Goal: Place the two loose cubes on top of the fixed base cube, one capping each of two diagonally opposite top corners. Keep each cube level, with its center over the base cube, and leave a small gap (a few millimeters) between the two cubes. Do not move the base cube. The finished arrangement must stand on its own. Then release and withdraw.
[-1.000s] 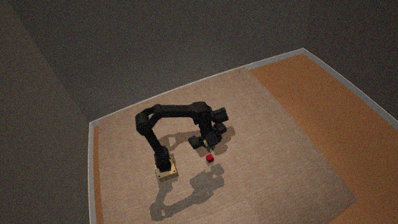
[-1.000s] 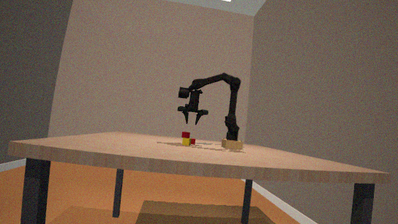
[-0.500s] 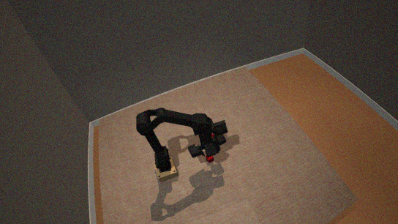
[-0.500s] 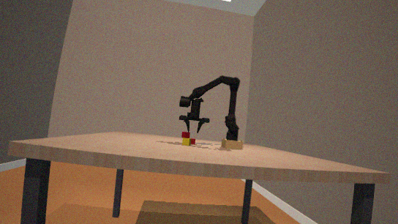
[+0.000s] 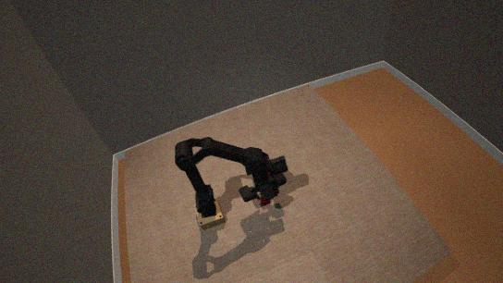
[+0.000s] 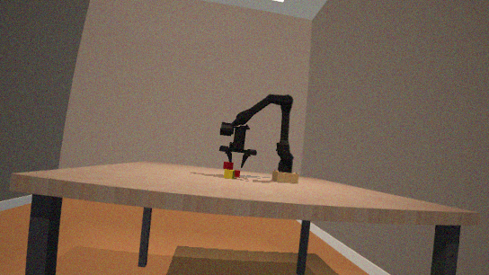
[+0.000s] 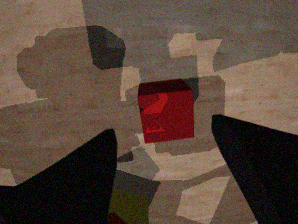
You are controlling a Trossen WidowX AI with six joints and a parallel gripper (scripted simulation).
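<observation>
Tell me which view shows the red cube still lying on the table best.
The wrist view. The loose red cube fills the middle of the frame, lying on the table between the open gripper's fingers, top face plain. The exterior view shows it small, beside the yellow base cube. In the top view the arm mostly hides it.

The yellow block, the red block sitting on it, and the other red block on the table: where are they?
yellow block (image 6: pixel 228 174): exterior view, its front face.
red block on top (image 6: pixel 228 165): exterior view, its front face.
red block on the table (image 7: pixel 166 115): wrist view, its top face.
</observation>
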